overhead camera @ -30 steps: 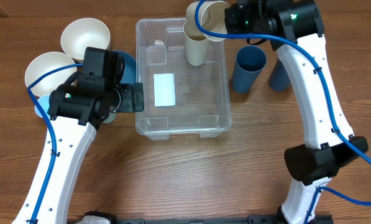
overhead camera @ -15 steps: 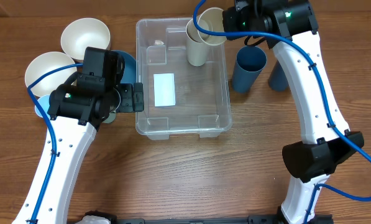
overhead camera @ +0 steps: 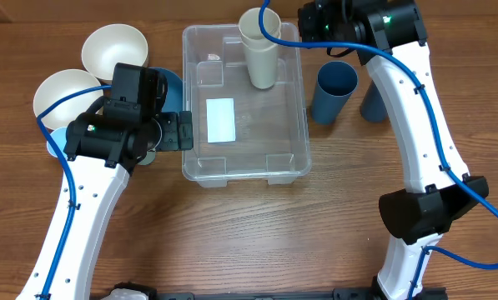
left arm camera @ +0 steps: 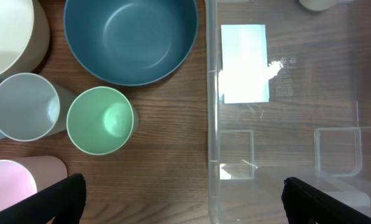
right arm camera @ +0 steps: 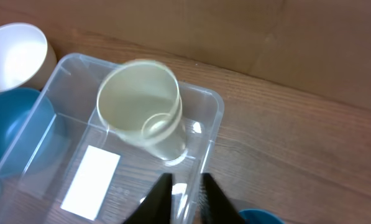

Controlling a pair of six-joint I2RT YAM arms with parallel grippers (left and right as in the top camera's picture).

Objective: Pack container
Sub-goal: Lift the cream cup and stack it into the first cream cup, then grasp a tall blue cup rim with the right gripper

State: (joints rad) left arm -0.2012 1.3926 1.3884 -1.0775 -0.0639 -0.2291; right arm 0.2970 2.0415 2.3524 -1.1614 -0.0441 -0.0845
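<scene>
The clear container, with a white label on its base, lies mid-table. A cream cup sits nested in another cream cup standing in the container's far right corner; it also shows in the right wrist view. My right gripper hangs just right of the cups, above the container's far right rim. Its fingers stand a narrow gap apart and hold nothing. My left gripper is wide open, astride the container's left wall.
Left of the container stand a blue bowl, a cream bowl, a green cup, a pale cup and a pink cup. Two cream bowls show overhead. Two blue cups stand right of the container.
The right gripper let go of the cream cup. The cup now sits nested in the other cup and is free of the fingers. The left arm has not moved.
</scene>
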